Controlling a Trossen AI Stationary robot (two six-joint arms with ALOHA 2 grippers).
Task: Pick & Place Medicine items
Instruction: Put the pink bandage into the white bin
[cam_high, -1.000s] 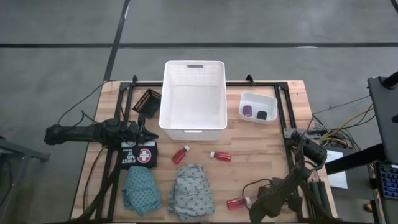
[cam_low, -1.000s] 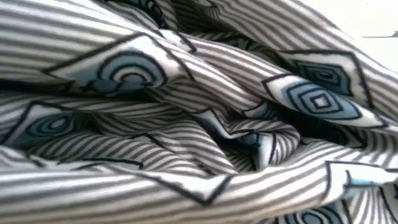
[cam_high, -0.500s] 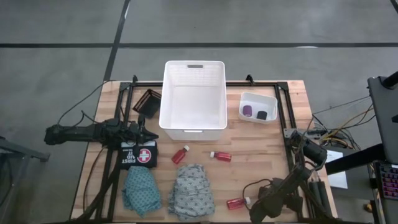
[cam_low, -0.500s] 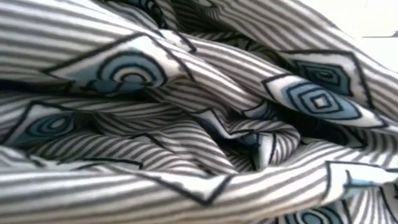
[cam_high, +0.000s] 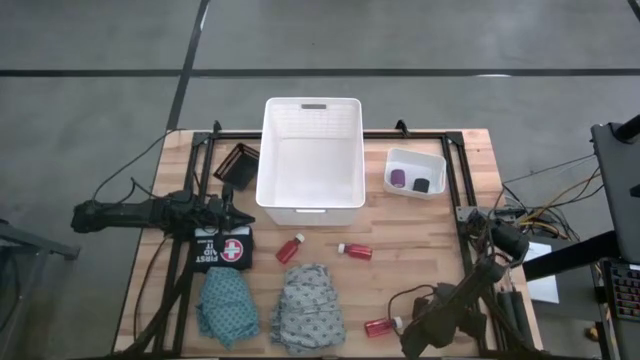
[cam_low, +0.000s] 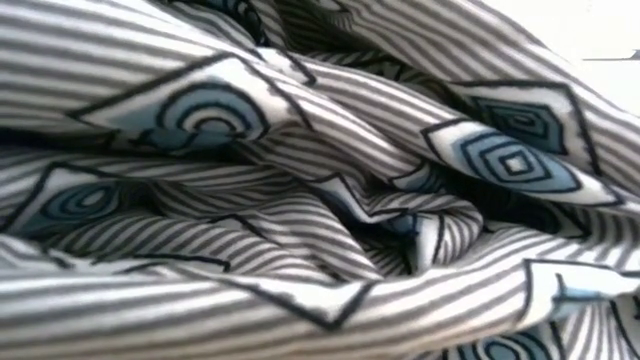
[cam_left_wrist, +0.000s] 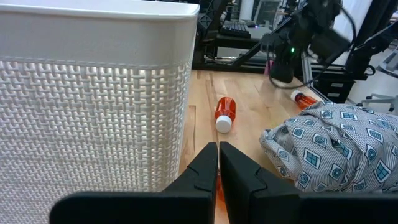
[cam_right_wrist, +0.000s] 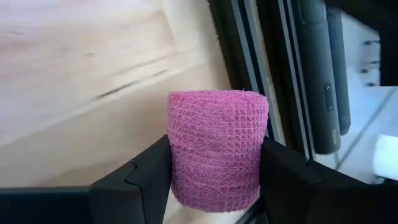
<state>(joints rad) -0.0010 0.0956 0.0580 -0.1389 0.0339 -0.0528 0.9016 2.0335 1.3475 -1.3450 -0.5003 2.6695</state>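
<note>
Two dark fingers (cam_right_wrist: 134, 180) of right gripper (cam_right_wrist: 214, 180) clamped on pink roll (cam_right_wrist: 216, 146) near table's (cam_high: 420, 240) front right corner, left gripper (cam_left_wrist: 219, 171) closed at left edge, beside white basket (cam_left_wrist: 93, 93).

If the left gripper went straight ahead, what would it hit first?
Probably the red bottle lying just ahead of the shut left gripper, between the white basket and the grey cloth; depth is uncertain.

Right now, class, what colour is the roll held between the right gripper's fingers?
Pink: the roll in the right gripper has a woven texture, shown best in the right wrist view.
</note>
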